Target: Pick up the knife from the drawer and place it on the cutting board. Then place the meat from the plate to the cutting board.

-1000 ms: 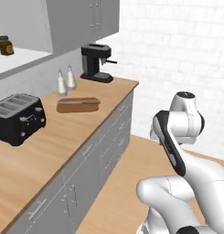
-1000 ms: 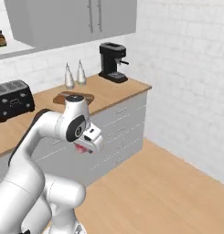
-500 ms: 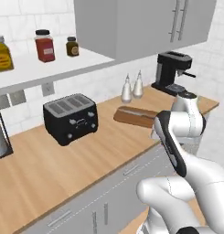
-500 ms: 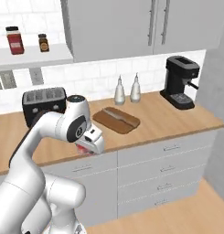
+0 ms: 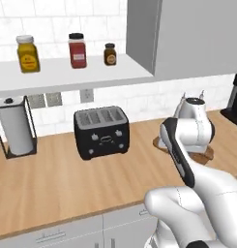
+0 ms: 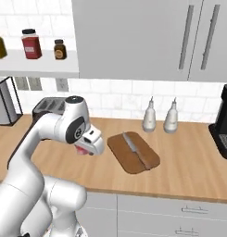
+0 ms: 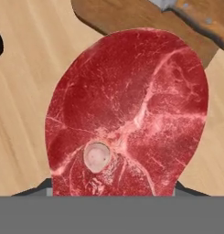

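Filling the hand view nearest the camera, the raw red slab of meat with pale streaks and a round bone hangs clamped in the white arm's two-finger gripper, above bare pale wooden counter. Just beyond the meat's far edge lies the flat reddish-brown wooden cutting board with rounded corners, apart from the counter's front edge. On the board rests the small knife with a pale grey blade and brown handle, lying lengthwise down its middle; the near half is bare. Farther back stand two pale shakers and a black toaster.
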